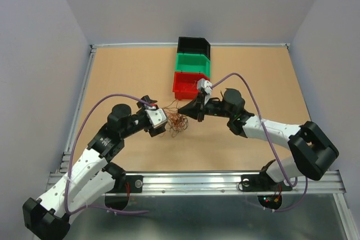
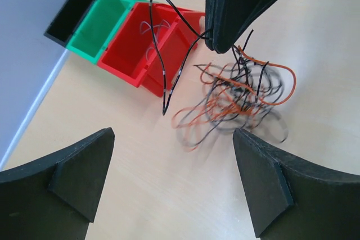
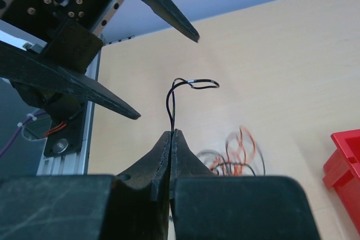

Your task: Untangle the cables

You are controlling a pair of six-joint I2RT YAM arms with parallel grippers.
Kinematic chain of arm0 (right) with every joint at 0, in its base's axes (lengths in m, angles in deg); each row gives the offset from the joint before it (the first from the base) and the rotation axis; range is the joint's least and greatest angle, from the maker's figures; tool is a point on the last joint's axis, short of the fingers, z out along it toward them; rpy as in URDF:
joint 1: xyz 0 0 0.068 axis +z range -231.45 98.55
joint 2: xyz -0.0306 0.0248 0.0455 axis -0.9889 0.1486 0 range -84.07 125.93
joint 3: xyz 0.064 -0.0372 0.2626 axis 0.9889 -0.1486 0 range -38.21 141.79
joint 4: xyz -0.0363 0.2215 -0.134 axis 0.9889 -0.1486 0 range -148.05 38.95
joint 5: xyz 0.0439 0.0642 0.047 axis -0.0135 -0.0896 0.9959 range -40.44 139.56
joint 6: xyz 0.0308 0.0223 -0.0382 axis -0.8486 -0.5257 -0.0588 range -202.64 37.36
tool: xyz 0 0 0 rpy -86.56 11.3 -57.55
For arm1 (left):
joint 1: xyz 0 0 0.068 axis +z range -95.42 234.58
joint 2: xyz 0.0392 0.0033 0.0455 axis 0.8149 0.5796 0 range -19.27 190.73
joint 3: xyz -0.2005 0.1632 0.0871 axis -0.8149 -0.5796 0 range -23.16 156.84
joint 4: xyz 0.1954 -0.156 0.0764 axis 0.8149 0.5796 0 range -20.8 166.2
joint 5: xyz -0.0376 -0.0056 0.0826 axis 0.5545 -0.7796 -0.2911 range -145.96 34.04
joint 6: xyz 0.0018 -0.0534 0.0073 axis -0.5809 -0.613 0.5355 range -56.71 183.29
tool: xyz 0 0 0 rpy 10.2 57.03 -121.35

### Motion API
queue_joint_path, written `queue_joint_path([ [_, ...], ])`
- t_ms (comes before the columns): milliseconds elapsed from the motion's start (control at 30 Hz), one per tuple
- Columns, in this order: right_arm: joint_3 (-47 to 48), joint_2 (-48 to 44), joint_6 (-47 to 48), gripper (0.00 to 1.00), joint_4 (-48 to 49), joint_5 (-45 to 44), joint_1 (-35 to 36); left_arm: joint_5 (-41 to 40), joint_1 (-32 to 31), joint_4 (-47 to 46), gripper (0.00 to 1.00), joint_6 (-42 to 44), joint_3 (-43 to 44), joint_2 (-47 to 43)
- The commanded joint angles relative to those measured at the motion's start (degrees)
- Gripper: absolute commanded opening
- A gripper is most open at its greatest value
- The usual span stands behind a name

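White arms with black joints carry purple cables and matte black wedge-fingered claws.

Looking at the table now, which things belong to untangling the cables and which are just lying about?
Job:
- cables in a clump
- one black wire pinched in the shut right hand
- open left hand beside the clump
- red bin, seemingly holding a few wires

Lying about:
- green bin
- black bin

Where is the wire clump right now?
The wire clump hangs above the table in the top view, between the left pincer and right pincer, just below the red bin.
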Motion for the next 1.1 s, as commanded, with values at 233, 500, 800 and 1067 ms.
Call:
queue_joint_path([
  [233,1.01,1.67,-0.01,0.01,3.23,7.8,0.97,-1.01,-0.23,-6.92,0.96,0.58,-1.07,0.12],
  [500,2.94,3.69,-0.36,0.0,3.32,8.42,2.2,1.18,-0.23,-8.5,0.76,0.22,-0.9,1.25],
  [800,4.35,4.92,-0.8,0.0,3.32,6.32,2.91,4.26,-0.93,-6.83,0.66,1.8,0.69,6.89],
  [1067,4.17,4.66,-0.8,0.01,3.23,6.75,3.26,2.77,-1.63,-8.67,0.28,1.81,0.51,8.29],
])
